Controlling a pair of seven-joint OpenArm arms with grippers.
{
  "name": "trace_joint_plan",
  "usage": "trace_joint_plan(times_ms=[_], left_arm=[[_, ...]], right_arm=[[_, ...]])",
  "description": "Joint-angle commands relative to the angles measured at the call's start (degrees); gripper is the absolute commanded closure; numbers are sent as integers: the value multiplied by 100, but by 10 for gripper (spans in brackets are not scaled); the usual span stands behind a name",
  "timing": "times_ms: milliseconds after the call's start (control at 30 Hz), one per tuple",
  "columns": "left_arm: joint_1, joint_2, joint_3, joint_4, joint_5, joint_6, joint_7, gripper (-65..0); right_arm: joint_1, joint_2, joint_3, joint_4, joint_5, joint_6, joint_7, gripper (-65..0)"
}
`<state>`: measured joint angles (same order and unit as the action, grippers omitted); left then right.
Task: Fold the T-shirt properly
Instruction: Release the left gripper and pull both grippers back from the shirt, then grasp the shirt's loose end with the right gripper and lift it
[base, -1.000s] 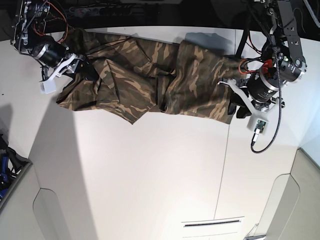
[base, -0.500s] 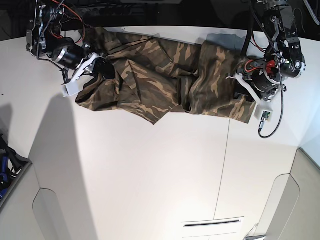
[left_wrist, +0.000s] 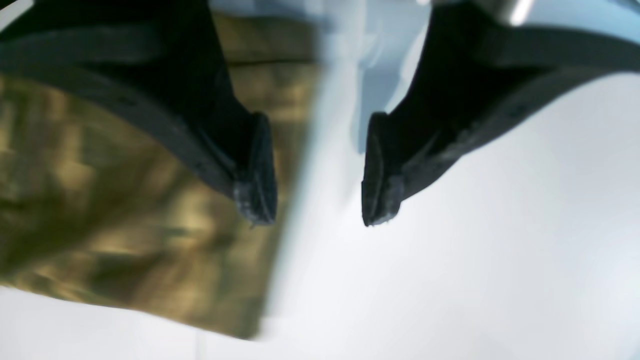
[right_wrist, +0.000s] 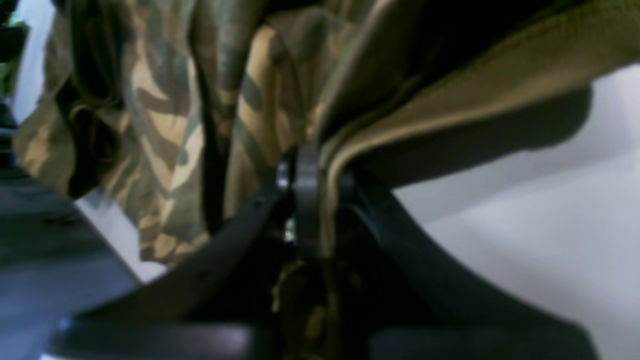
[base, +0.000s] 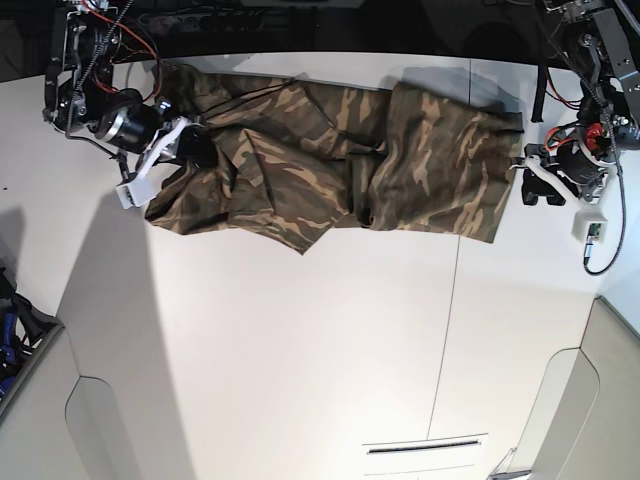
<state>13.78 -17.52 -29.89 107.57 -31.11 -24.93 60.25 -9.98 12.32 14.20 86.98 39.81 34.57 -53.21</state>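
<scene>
1. The table is white and smooth, spreading around the shirt on every side, with a thin dark seam running from the shirt's lower edge toward the near side of the base view. A dark clutter of parts with a bit of blue sits well apart from the shirt, at the view's left edge.

2. Compared with half a second ago, the left gripper has moved off the shirt's flat panel toward the view's right and is now just beside that edge. The right gripper has shifted slightly toward the view's left, and the shirt's bunched end has moved a little with it.

3. The left gripper's jaws stand wide, with nothing between them. The right gripper is closed on a fold of the shirt at its bunched end.

4. The shirt lies across the far half of the table, camouflaged in olive, brown and tan. Its panel on the view's right is fairly flat with a straight side edge; the middle has ridges and a drooping point, and the end on the view's left is crumpled. A plain tan-brown band shows beside the right gripper's grip.
</scene>
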Motion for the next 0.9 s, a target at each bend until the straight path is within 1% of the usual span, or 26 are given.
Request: trace_joint_plan(times_ms=[0,200,367,500,600,633,700,767,867], left_arm=[[-44,-94,-107,92,-111,-22,-37,-314],[-2,-120,-195,90,-155,-39,4,-314],[153,-120,-116,90,-608,-44,2,-314],[317,-98,350,90,-758,-107,2,-314],[448,83,918,90,-719,-107,-2,-314],[476,164,1126,87,-702,-107,0,-314],[520,341,1515,87,-577,-105,-20,-314],[529,505,1864,87,-409,-105,-48,-314],[529,723,2308,83,-289,-105,-195,-314]], right_arm=[[31,208,127,61,-59,-26,24,0],[28,903,695,61,33,-28,22,0],[90,1502,1084,61,315,-28,-153,0],[341,1978,1182,61,463,-28,-348,0],[649,2269,1182,61,688,-63,-476,0],[789,2326,1182,61,817,-72,-597,0],[1132,2334,1180,61,1126,-70,-927,0],[1432,2269,1174,66,1362,-70,-1198,0],[1700,2085,1158,101,1425,-68,-1285,0]])
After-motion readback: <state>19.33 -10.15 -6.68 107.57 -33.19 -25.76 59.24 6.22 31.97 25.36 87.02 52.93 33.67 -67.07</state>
